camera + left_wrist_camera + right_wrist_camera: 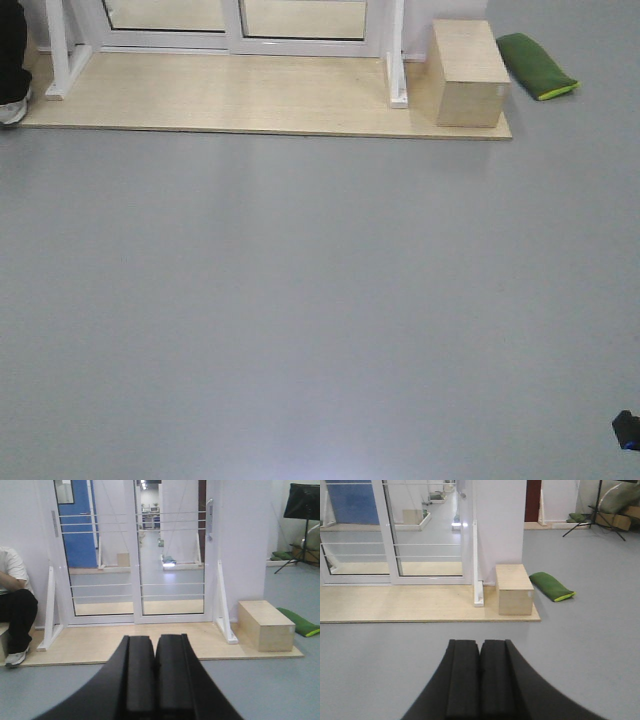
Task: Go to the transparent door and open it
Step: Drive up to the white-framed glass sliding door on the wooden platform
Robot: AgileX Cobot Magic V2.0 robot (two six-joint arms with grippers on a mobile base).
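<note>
Nearest the lens in the left wrist view, the left gripper (155,642) is seen with its two black pads pressed flat together; nothing is held between them. The right gripper (480,646) is recorded in the same condition: jaws fully together, nothing gripped. Both are raised above the grey floor (320,300), well apart from the door.

The transparent door (172,555) is noted as the right-hand glass panel of the white-framed pair, straight ahead of the left wrist camera. Its silver-grey pull handle (210,516) is mounted on the right stile, which lies against the outer frame post, so the panel is logged as shut. In the front view only the door's bottom edge (300,20) is caught, at the top of the frame; in the right wrist view it (427,530) is placed up and to the left.

The other panel (102,555) is set just beside it on the left. Both are carried on a pale wooden platform (90,645) and steadied by white triangular braces (50,610). A plywood box (265,625) is stood on the platform's right end, with a green cushion (300,622) on the floor just beyond. A seated person (12,605) is observed at the left edge.
</note>
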